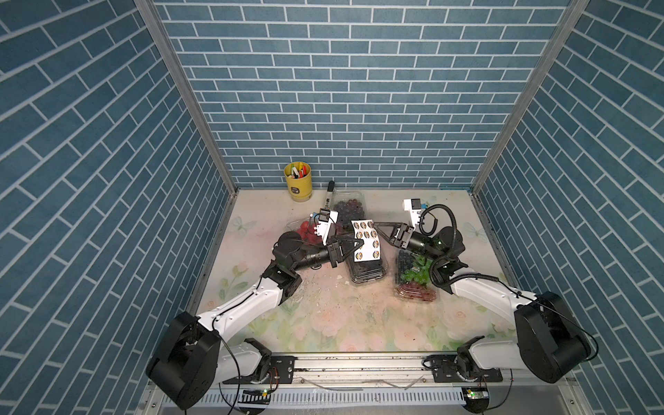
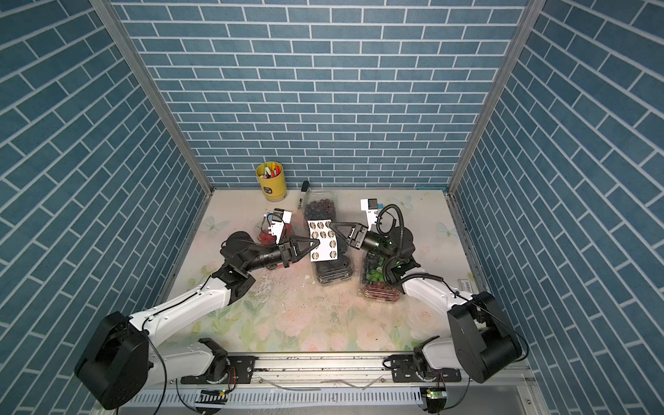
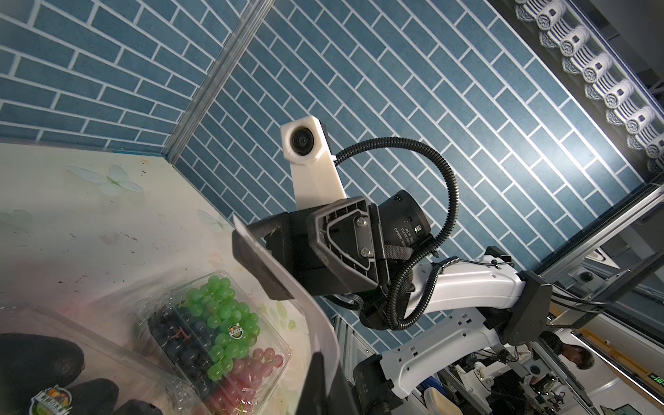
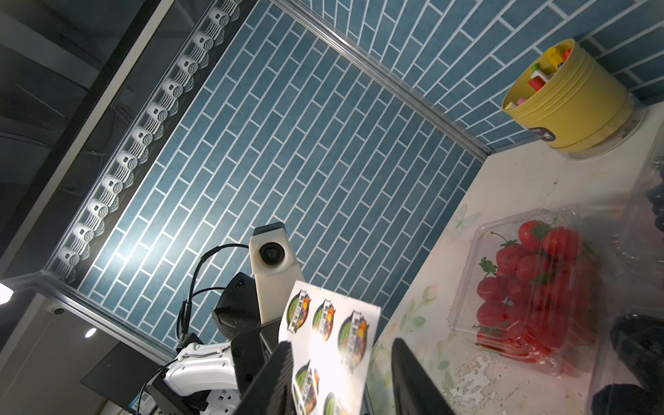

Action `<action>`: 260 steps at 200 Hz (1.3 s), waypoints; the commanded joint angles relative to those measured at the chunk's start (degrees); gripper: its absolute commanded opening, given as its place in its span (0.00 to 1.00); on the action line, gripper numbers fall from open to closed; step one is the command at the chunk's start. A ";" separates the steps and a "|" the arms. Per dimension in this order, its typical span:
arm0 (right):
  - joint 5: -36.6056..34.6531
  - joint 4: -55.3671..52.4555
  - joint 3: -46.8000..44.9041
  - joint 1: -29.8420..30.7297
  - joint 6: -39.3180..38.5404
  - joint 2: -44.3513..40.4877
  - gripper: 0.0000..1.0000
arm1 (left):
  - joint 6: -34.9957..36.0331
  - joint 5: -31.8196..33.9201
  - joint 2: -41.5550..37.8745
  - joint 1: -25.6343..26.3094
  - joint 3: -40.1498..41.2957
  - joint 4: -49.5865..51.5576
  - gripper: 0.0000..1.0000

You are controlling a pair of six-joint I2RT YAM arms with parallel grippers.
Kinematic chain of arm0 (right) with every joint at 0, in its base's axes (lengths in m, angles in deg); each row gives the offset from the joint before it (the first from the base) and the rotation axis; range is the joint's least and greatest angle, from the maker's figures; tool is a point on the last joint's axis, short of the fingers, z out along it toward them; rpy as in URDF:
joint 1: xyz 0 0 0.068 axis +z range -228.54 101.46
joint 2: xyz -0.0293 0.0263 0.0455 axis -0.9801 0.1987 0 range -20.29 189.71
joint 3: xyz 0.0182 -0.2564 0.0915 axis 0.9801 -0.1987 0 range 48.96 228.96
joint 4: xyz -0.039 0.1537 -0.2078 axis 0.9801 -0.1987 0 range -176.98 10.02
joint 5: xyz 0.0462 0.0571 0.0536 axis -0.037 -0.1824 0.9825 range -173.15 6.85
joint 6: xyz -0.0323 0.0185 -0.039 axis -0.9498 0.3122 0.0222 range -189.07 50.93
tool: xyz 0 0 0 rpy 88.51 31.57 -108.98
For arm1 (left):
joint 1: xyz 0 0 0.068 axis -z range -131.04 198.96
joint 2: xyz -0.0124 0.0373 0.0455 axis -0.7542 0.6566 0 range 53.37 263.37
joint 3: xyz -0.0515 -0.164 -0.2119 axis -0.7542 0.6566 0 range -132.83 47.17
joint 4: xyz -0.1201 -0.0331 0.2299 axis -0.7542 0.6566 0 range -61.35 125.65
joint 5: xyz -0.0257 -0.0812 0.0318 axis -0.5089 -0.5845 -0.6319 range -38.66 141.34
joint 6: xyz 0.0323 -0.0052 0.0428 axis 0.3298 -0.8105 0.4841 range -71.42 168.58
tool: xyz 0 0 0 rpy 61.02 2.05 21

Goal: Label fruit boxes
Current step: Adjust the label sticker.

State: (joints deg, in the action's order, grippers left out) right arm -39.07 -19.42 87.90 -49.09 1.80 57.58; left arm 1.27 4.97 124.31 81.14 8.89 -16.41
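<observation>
Gripping sticker sheet (image 1: pixel 364 235) with clenched left fingers (image 1: pixel 354 246) at its 8 o'clock edge, straddling its 2 o'clock corner with released right fingers (image 1: pixel 386 230). Directly beneath on bench (image 1: pixel 323 316): black fruit box (image 1: pixel 368 269). Around it: strawberry box (image 1: pixel 305 230) at 10 o'clock, mixed grape box (image 1: pixel 416 280) at 4.

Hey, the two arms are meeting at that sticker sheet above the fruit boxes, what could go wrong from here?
The left gripper pinches the sticker sheet by one edge only, and it curls; a pull from the right gripper may bend it or tug it free.
The right fingers straddle the sheet's edge, so they might pinch the backing rather than one sticker.
The right arm reaches over the mixed-grape box and could bump it.
</observation>
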 commanded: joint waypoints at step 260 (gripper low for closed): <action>4.56 11.73 2.41 0.78 8.49 2.84 0.00 | -2.92 -1.24 5.55 -1.11 -4.70 -5.43 0.20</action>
State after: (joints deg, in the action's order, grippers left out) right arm -35.31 -11.75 88.77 -48.61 8.16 60.51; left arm -0.95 3.07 129.36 80.68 5.06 -20.06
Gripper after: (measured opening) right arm 0.041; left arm 0.176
